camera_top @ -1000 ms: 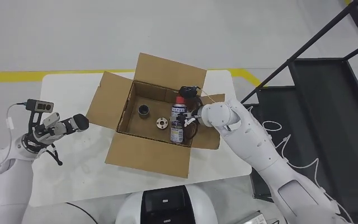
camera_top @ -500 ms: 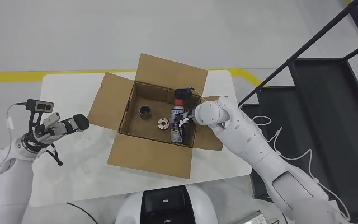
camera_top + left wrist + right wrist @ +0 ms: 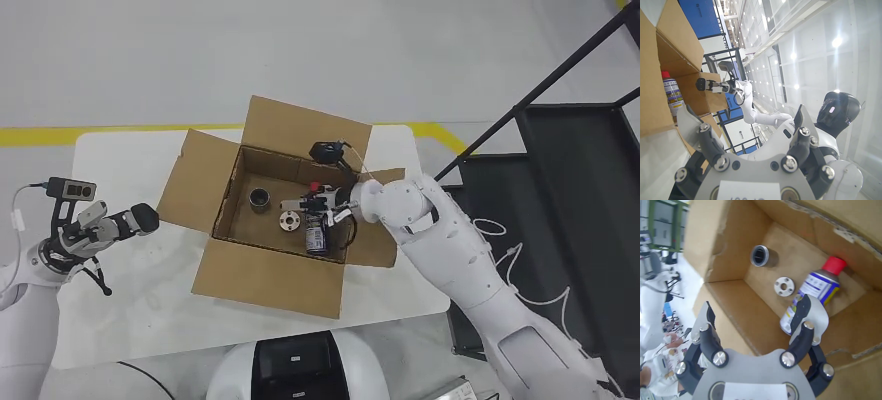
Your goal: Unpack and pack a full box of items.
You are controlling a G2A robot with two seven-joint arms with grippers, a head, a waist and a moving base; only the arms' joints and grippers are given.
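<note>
An open cardboard box (image 3: 268, 277) stands mid-table. Inside it, a spray can (image 3: 317, 238) with a red cap (image 3: 833, 265) lies on its side near the right-hand wall. On the box floor lie a grey metal cylinder (image 3: 259, 198) and a small round flange (image 3: 289, 218). My right gripper (image 3: 313, 203) hangs open over the box's right side, just above the can and holding nothing. In the right wrist view, the can (image 3: 817, 289) shows beyond one fingertip (image 3: 806, 306). My left gripper (image 3: 142, 217) is open over the table, left of the box.
The box flaps (image 3: 190, 180) fold outward on all sides. White table (image 3: 130, 300) shows to the left and in front of the box. A black metal stair frame (image 3: 560, 160) stands off the table's right edge.
My right wrist has turned and the gripper has swung left, from beside the can to above it inside the box. The left arm has stayed still.
</note>
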